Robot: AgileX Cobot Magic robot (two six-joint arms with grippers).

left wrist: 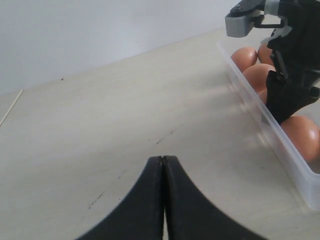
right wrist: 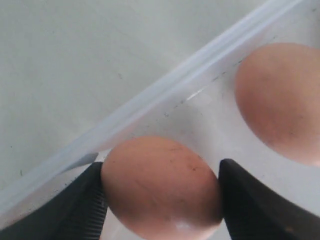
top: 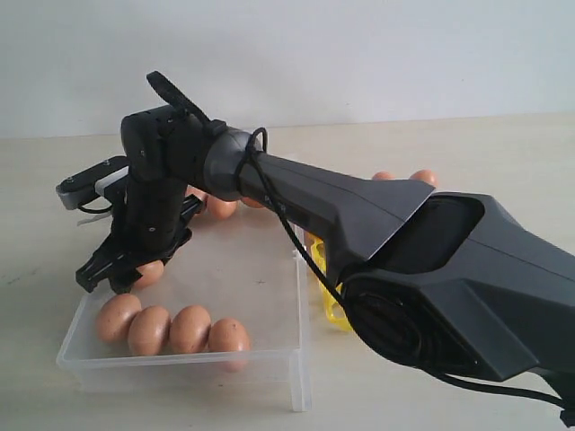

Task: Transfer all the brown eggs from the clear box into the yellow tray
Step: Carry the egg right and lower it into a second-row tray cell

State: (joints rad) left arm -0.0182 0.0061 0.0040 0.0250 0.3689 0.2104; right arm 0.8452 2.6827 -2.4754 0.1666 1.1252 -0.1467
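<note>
My right gripper [top: 135, 265] has reached across into the left end of the clear box [top: 269, 296]. In the right wrist view it [right wrist: 160, 185] is shut on a brown egg [right wrist: 160, 187], with a finger pressed on each side, close to the box wall [right wrist: 165, 95]. A second egg [right wrist: 282, 100] lies beside it. Several more eggs [top: 171, 328] line the box's front wall, and others [top: 220, 208] lie at the back. Only a sliver of the yellow tray [top: 328, 301] shows behind the right arm. My left gripper [left wrist: 162, 160] is shut and empty over the table, outside the box.
Two eggs [top: 404, 177] peek over the right arm, above where the tray sits. The right arm's thick black link [top: 431, 269] crosses the scene and hides most of the tray. From the left wrist view, the box's wall [left wrist: 280, 145] stands between my left gripper and the eggs.
</note>
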